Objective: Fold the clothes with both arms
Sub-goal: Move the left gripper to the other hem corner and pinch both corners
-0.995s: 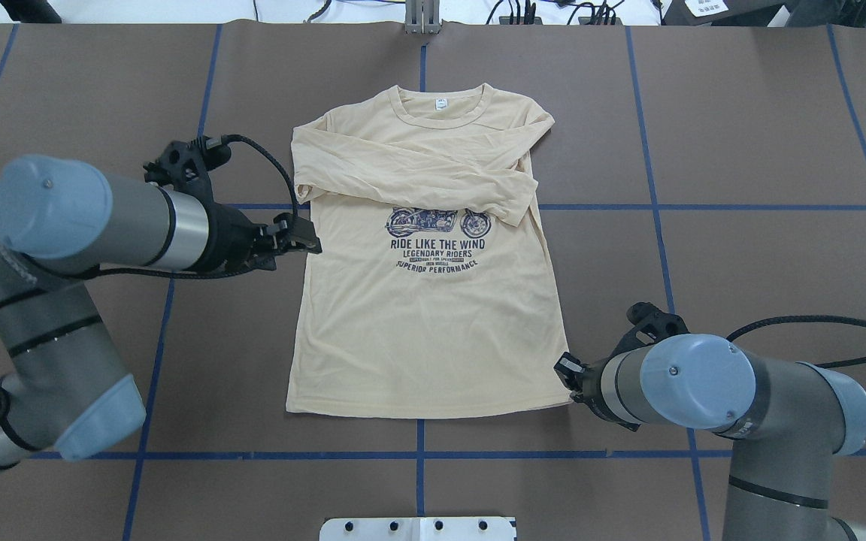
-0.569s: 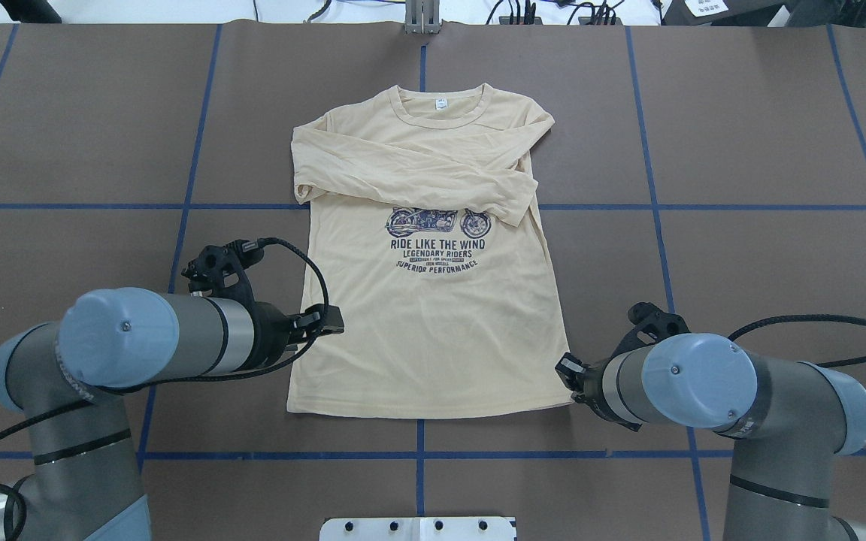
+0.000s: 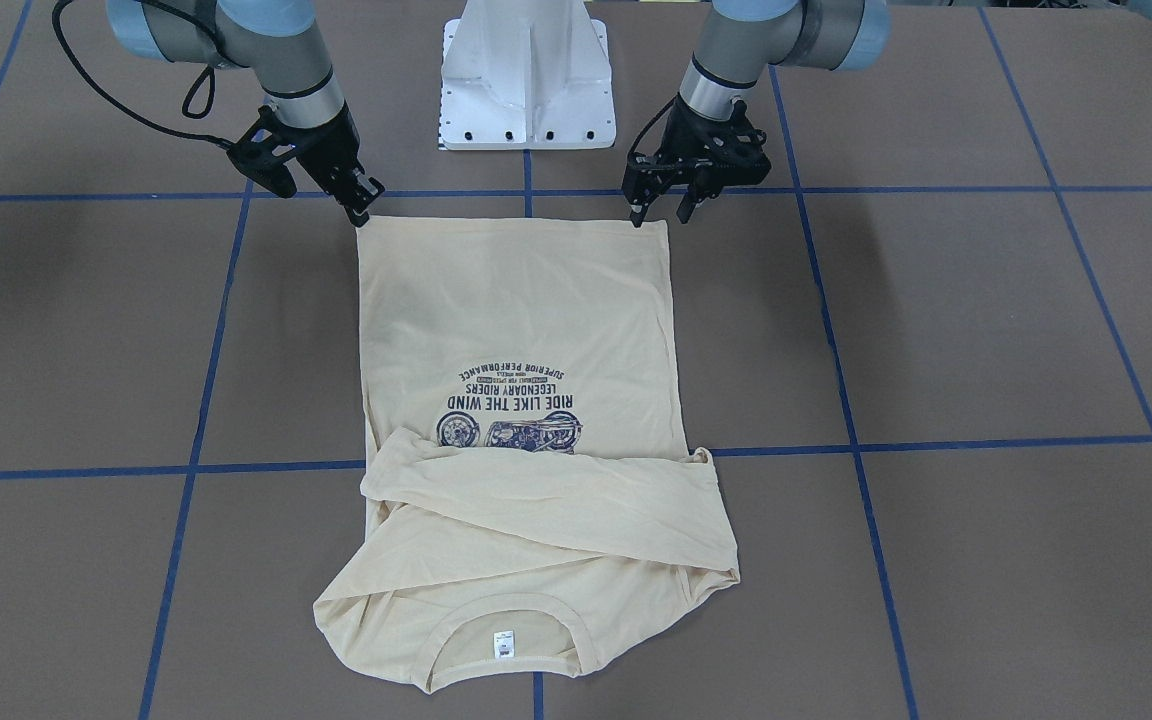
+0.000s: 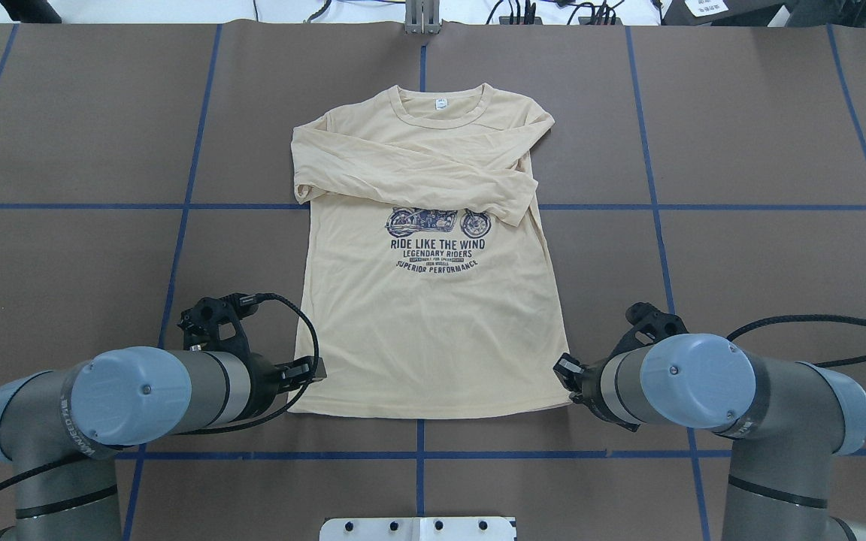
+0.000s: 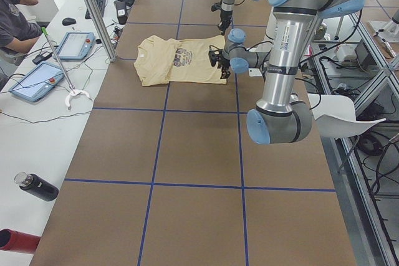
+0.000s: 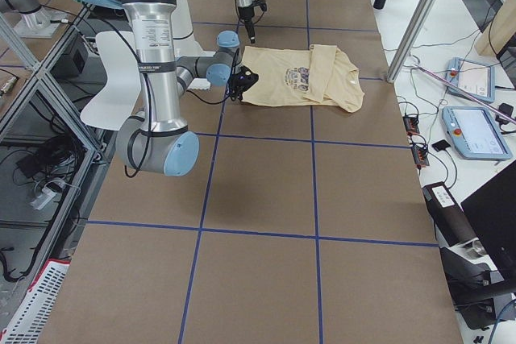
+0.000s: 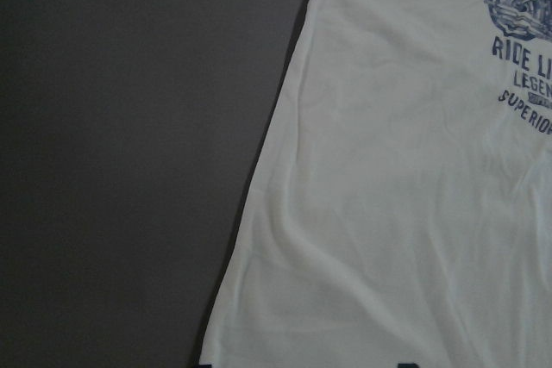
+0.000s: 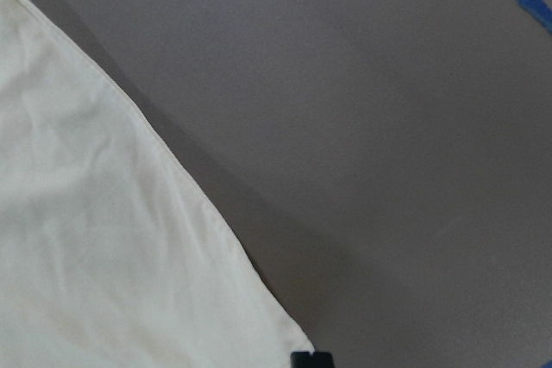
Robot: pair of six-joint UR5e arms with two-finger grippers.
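The clothes, one cream-yellow long-sleeved T-shirt (image 4: 433,330) with a navy motorcycle print, lie flat on the brown table. The neck points away from the robot and both sleeves are folded across the chest. My left gripper (image 3: 661,212) (image 4: 316,372) hovers open over the near-left hem corner. In the left wrist view the T-shirt (image 7: 388,213) fills the right side. My right gripper (image 3: 361,210) (image 4: 564,372) sits at the near-right hem corner. Its fingertips (image 8: 310,358) are together where the cloth corner (image 8: 103,256) ends, shut on it.
The white pedestal base (image 3: 526,70) stands just behind the hem, between the two arms. Blue tape lines (image 4: 418,454) grid the table. A person (image 5: 12,17) sits at a side bench with tablets (image 5: 75,45) beyond the far edge.
My left arm has swung from beside the shirt's sleeve down along its left edge to the near hem corner. The right arm and the shirt have stayed still.
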